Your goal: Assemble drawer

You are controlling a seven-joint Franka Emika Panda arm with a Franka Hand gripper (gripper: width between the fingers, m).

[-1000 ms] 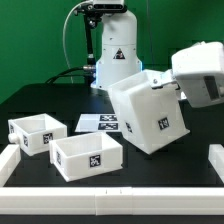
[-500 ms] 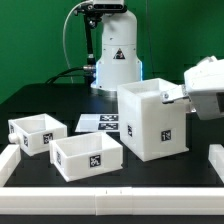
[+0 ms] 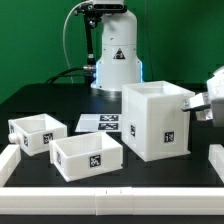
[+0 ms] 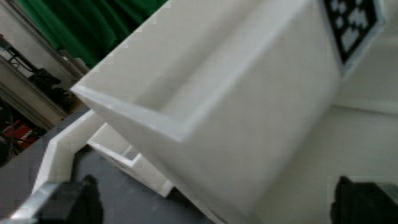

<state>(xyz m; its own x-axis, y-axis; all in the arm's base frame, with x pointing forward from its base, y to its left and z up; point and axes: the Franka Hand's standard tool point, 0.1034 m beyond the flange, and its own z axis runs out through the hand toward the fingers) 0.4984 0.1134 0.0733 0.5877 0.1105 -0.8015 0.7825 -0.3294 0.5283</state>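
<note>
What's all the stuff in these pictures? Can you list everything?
large white open-topped plastic box with a black tag: one, white, upright on the table at the exterior view's right.
small white open-topped plastic boxes: two, white, at the exterior view's left, apart from the large box.
marker board: one, white with black tags, flat on the table behind the small boxes.
low white rail: one, white, along the table's front and side edges.
flat black table: one, black, under everything.
green backdrop: one, green, behind the table.
white robot arm base: one, white, at the table's back.
gripper: one, open, by the large box's upper edge at the exterior view's right.
</note>
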